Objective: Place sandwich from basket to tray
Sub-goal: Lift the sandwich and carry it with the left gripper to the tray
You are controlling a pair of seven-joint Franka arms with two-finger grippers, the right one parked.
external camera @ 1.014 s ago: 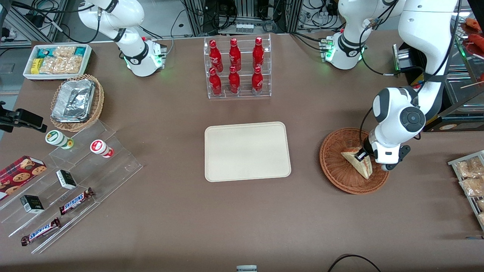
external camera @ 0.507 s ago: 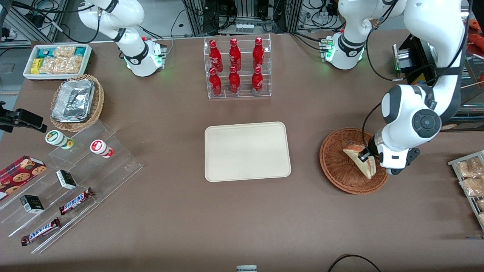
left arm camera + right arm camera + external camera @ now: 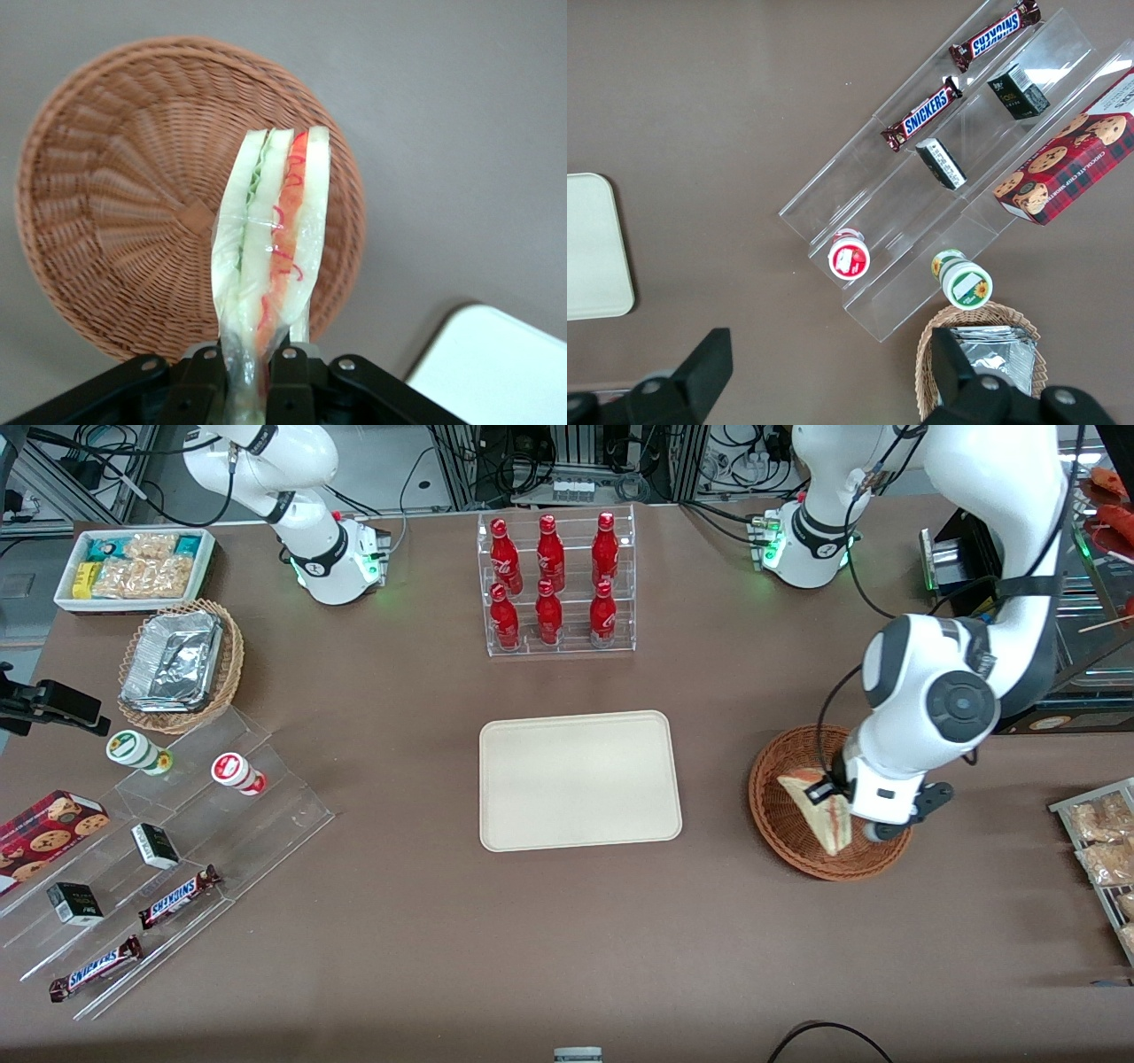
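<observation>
The sandwich (image 3: 273,257) hung pinched at one end between the closed fingers of the gripper (image 3: 250,372), lifted clear of the basket (image 3: 788,828) but above it, its long axis pointing straight out from the fingertips with the filling stripes facing the wrist camera. The tray (image 3: 580,779) lay bare, well apart from the basket toward the parked arm's end of the table. I judged the carry would run sideways that way.
</observation>
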